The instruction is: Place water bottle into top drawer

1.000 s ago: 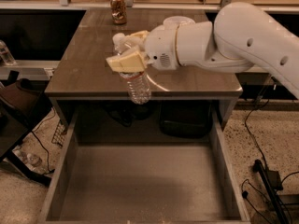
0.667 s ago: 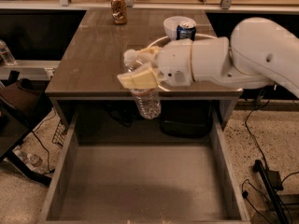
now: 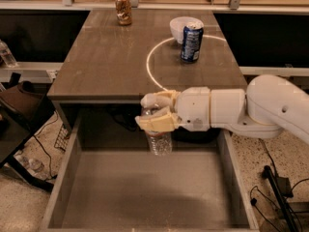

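Observation:
My gripper [image 3: 153, 112] is shut on the water bottle [image 3: 159, 141], a clear ribbed plastic bottle whose lower body hangs below the pale fingers [image 3: 153, 122]. Its cap shows above the fingers. The bottle is held upright over the back part of the open top drawer [image 3: 145, 197], just in front of the table's front edge, a little above the drawer's bare grey-brown bottom. My white arm reaches in from the right.
On the brown table [image 3: 106, 57] stand a blue soda can [image 3: 191, 42], a white bowl [image 3: 182, 27] behind it, and an amber jar [image 3: 123, 8] at the back. A dark chair [image 3: 19, 115] and cables lie at the left; a cable lies on the floor at the right.
My gripper has carried the water bottle from over the table's front toward me and down, over the open drawer. The soda can and bowl are now uncovered.

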You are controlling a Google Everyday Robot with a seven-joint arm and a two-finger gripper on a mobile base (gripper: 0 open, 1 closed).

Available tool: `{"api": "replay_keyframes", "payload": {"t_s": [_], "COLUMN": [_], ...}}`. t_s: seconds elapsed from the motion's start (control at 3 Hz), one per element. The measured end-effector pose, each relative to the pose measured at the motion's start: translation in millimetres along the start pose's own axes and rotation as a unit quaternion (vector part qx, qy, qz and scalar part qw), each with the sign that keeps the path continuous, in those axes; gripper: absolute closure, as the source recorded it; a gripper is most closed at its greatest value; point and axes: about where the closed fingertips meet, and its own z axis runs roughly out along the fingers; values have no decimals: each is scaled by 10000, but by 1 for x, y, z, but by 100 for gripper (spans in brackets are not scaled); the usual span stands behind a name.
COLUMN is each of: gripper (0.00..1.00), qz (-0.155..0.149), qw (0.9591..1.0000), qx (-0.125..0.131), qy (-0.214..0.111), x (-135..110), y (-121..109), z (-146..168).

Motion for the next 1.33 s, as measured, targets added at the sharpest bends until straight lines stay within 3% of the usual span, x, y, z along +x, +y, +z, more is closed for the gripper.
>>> {"api": "replay_keyframes", "payload": {"t_s": [0.33, 0.67, 1.0, 1.33], "gripper": [100, 100, 100, 100], "qz": [233, 234, 158, -46], "qw": [9997, 9997, 9996, 9981], "qx": [-54, -75, -189, -401], "qy": [-49, -61, -143, -461], "x": [36, 38, 59, 93], "y": [0, 0, 3, 9], "z": [12, 14, 23, 35]}}
